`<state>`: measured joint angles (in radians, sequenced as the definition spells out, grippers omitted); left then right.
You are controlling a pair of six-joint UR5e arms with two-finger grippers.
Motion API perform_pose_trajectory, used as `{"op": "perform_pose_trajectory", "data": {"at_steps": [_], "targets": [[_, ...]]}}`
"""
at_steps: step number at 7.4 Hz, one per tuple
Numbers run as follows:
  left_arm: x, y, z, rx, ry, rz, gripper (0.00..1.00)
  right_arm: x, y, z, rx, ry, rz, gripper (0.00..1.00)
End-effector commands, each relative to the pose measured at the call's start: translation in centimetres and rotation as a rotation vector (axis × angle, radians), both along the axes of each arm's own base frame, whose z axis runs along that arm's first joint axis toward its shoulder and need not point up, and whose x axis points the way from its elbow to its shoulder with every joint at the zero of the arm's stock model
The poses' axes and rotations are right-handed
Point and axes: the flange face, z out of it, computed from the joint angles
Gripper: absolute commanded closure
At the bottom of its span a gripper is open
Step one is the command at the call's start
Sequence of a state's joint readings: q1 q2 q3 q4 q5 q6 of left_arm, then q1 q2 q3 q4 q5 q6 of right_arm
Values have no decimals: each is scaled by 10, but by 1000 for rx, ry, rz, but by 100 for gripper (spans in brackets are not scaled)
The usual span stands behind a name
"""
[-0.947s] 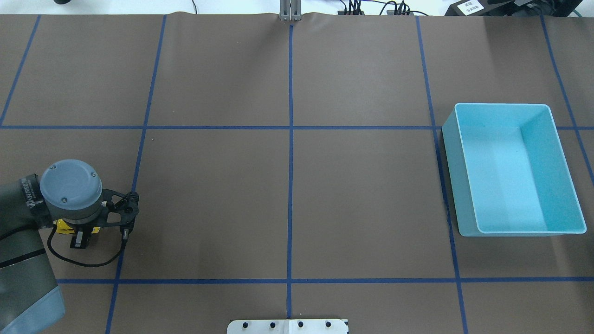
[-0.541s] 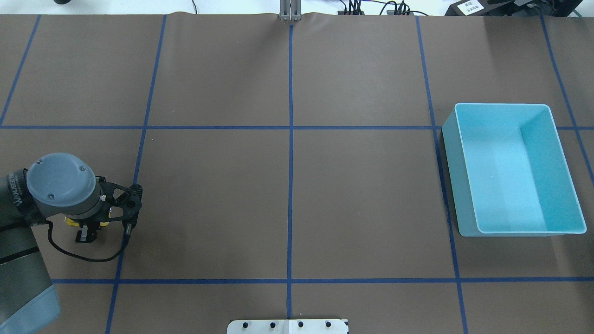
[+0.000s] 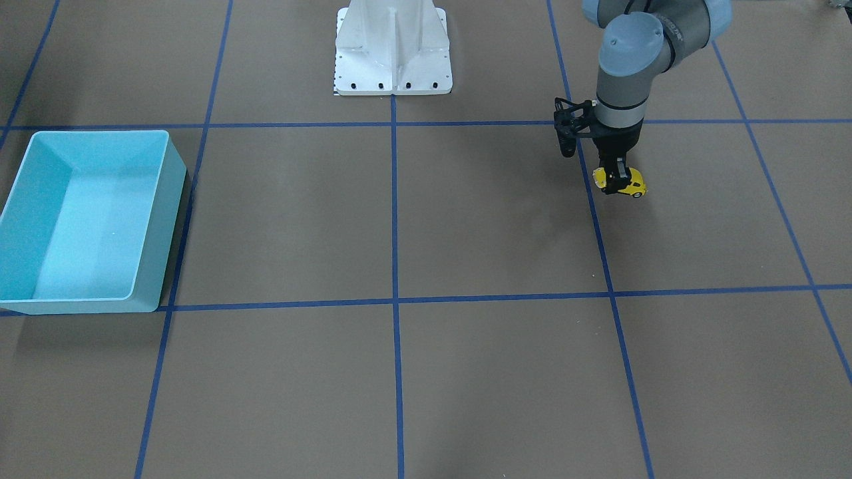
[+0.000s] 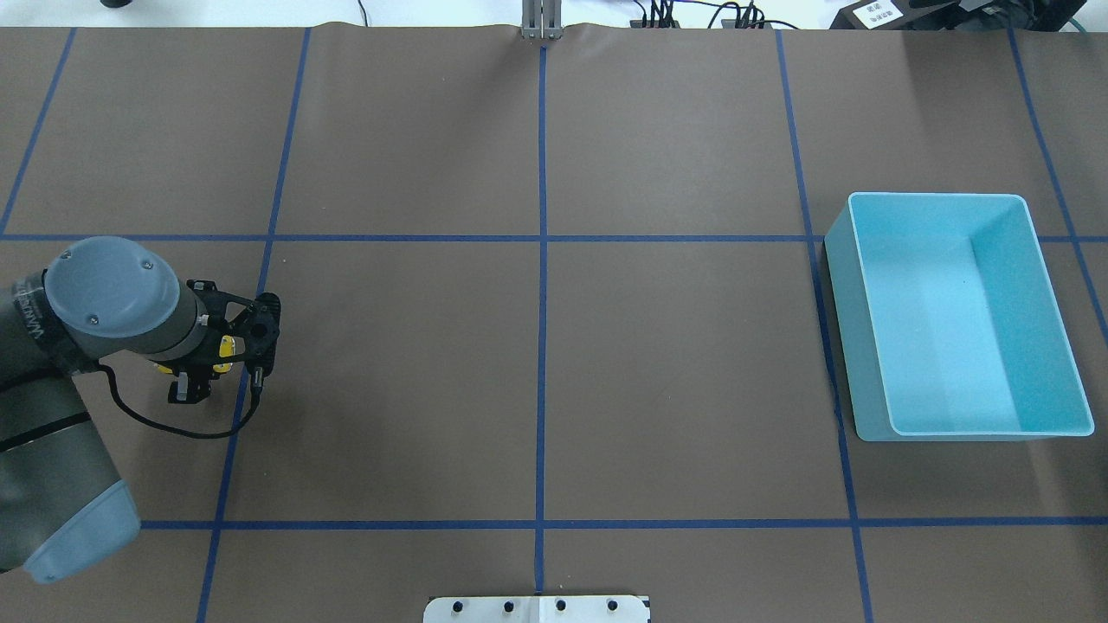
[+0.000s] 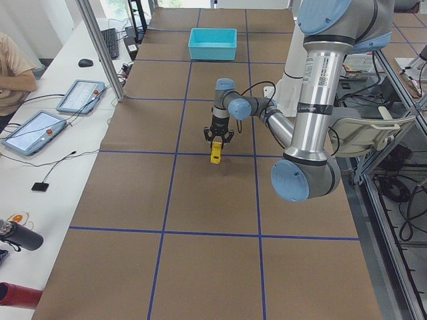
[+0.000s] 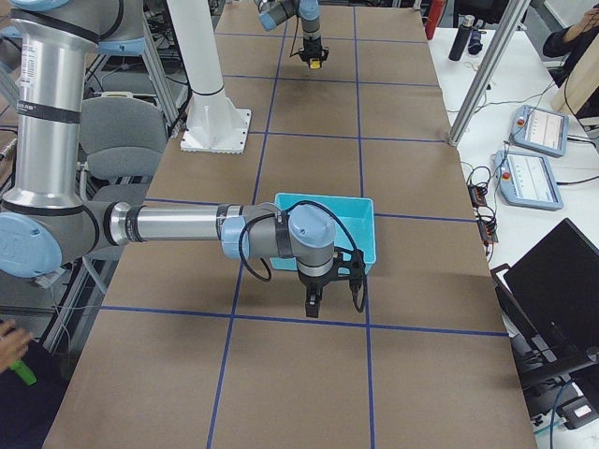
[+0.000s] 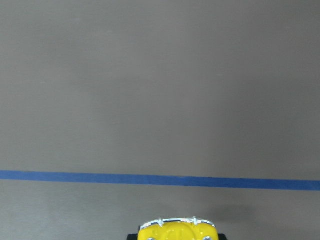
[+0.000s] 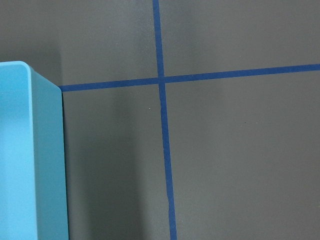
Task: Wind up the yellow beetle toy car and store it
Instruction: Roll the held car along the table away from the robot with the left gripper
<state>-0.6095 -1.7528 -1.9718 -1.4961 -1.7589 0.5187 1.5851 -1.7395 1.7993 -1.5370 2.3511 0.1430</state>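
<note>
Yellow beetle toy car [image 3: 631,187]: clamped between the fingers of the left gripper [image 3: 618,179], jaws closed down to the car's width. Car is toward the tabletop's [image 4: 675,372] left end, just beside a blue tape line [image 4: 228,459]. Its wheels are off the surface. Body glossy and rounded; bright bumper trim shows in the left wrist view.

Right gripper [image 6: 314,305]: hangs just beside the turquoise bin [image 4: 841,329] at the tabletop's right end. Finger spacing cannot be told.

Bin: rectangular, smooth plastic, rounded corners.

Tabletop: matte brown paper covering, gridded with blue tape. White side benches along it carry teach pendants [image 5: 43,127] and cables.
</note>
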Motion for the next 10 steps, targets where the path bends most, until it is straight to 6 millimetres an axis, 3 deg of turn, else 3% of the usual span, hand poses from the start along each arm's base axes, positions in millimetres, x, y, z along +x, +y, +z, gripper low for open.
{"op": "perform_pose_trajectory", "data": {"at_steps": [1, 3, 10], "targets": [[15, -39, 1, -32, 4, 21, 100, 2, 0, 0, 0, 0, 5, 0], [31, -65, -11, -53, 8, 11, 100, 4, 6, -2, 3, 0, 10, 0], [56, -67, -24, -144, 21, 58, 100, 5, 9, -2, 2, 1, 12, 0]]}}
